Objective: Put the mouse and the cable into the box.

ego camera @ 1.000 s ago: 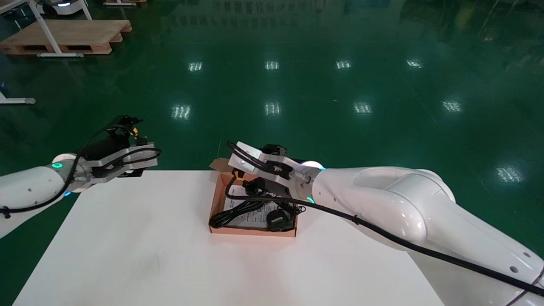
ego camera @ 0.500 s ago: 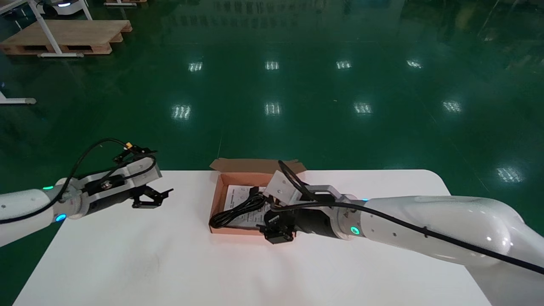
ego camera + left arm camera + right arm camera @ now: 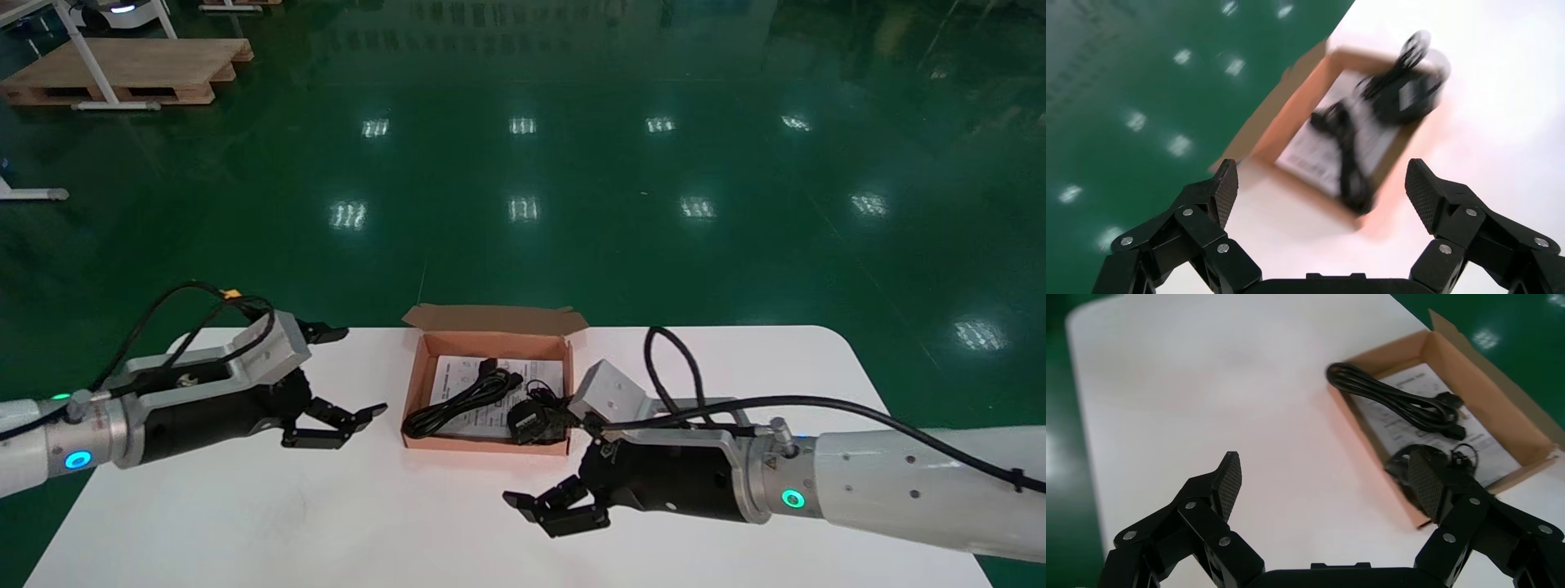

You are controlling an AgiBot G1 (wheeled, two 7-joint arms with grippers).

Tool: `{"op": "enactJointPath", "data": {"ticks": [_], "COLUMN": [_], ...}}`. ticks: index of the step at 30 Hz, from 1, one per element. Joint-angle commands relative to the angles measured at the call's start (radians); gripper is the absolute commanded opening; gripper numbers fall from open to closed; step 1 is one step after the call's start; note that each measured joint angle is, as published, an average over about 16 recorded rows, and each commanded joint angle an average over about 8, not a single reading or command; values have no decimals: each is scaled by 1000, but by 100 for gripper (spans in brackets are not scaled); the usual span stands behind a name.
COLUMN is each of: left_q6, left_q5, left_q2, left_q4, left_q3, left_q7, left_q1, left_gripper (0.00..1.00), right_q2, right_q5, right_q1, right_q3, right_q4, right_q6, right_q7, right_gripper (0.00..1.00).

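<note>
The brown cardboard box lies open at the table's far middle, flap up behind it. Inside, on a printed leaflet, rest the coiled black cable and the black mouse, the mouse in the near right corner. My right gripper hovers open and empty over the table just in front of that corner. My left gripper is open and empty to the left of the box. The right wrist view shows the box, cable and mouse beyond one fingertip. The left wrist view shows the box and cable, blurred.
The white table spreads bare around the box on the left and at the front. Beyond its far edge lies green floor, with a wooden pallet far off at the back left.
My right gripper has pulled back from above the box toward the table's front, leaving the mouse and the cable inside. My left arm has swung in toward the box's left side.
</note>
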State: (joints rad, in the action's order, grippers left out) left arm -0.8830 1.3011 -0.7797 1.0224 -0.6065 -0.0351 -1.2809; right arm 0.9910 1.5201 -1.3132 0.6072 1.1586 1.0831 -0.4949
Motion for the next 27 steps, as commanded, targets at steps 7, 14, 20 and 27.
{"op": "enactJointPath", "data": {"ticks": [7,14,20,27], "left_q6": [-161,-304,-427,-537], "left_q5": [-150,-283,-397,-500], "left_q2": [44,84,117,148], "left_q4": [69,130,182,229], "left_q3": [86,162,228,286], "left_q7": [-40,-76,-106,-134], "left_q1": [54,102,144,181], "left_gripper": [100,100,100,100], "right_q2": [-99,-186,-261,-329], "right_q5": [-205,-386,-543,-683], "right_q1": [62,117,164,206], "right_q3": [-85,-160,-225,-283], "right_q4": [33,61,86,109], "right_q6": [107,202,284,357], "right_q7": [80,150,211,266], "right_gripper": [100,100,100,100]}}
